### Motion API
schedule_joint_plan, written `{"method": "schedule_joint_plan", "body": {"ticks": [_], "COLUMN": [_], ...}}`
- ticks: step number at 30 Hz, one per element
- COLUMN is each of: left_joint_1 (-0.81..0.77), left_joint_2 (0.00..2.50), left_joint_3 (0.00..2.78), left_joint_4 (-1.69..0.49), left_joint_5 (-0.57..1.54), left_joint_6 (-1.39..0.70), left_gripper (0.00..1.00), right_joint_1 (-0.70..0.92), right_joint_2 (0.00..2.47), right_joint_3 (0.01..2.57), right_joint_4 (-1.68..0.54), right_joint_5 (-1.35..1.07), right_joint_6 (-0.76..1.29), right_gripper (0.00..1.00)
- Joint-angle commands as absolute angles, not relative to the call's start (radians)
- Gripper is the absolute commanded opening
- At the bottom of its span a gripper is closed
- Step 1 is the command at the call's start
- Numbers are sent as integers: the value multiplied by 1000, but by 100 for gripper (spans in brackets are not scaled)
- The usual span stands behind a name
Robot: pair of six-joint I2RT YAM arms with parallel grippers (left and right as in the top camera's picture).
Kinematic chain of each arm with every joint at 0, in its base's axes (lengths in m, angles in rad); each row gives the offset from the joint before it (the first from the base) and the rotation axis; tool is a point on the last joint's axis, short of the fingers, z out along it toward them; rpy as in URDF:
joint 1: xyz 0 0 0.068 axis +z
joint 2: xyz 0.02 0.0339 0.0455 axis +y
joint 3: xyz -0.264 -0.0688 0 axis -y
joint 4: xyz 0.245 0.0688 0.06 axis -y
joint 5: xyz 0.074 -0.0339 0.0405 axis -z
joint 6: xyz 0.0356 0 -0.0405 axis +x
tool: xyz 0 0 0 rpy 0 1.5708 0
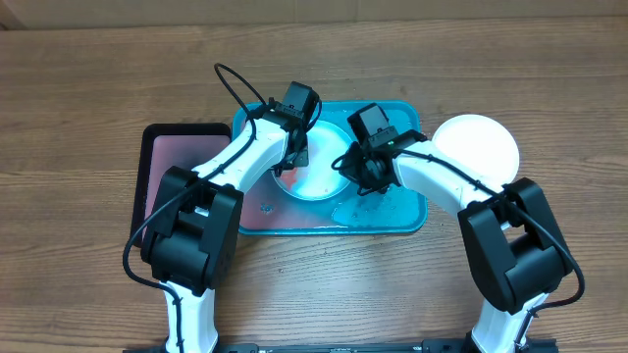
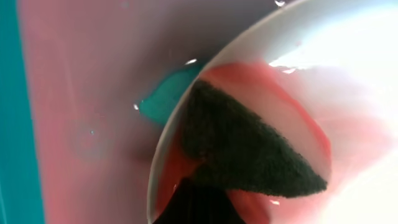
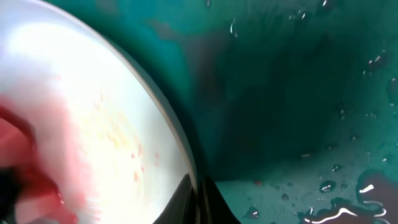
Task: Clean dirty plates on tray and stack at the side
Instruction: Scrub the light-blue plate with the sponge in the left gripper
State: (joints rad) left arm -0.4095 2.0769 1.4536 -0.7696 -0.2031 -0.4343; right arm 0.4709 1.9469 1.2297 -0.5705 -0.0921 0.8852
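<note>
Tray (image 1: 407, 211): mid-counter (image 1: 78, 88), wet, red-stained.
Plate (image 1: 319, 181): inside tray, red smear present; scrub judged part-done.
Left fingers (image 2: 193, 206): clamped on dark scouring pad (image 2: 242, 149), pad on smear.
Right fingers (image 3: 219, 210): pinched onto plate rim.
White plate (image 1: 476, 147): on counter beside tray, looks clean.
Stacking pending.

Brown wood-grain table (image 1: 88, 69) — plank seams, soft even light
</note>
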Motion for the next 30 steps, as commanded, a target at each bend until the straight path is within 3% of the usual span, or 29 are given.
{"method": "schedule_joint_plan", "body": {"ticks": [1,5,16,20,24,30], "left_joint_1": [-381,-400,-464,-435,-407,-397], "left_joint_2": [2107,2107,2107,2107,2107,2107], "left_joint_3": [1416,1416,1417,1417,1417,1417], "left_joint_4": [-808,-799,-725,-567,-453,-433], "left_joint_5": [73,366,445,311,42,-307], "left_joint_6": [-285,-227,-157,-260,-392,-448], "left_gripper": [4,4,4,4,4,4], "right_joint_1": [402,393,392,392,392,392], "right_joint_2": [1955,1955,1955,1955,1955,1955], "right_joint_3": [1221,1221,1221,1217,1217,1216], "right_joint_4": [-562,-555,-563,-579,-612,-637], "right_joint_5": [-40,-46,-55,-73,-73,-72], "right_joint_6": [891,891,891,891,890,886], "right_gripper": [4,4,4,4,4,4]}}
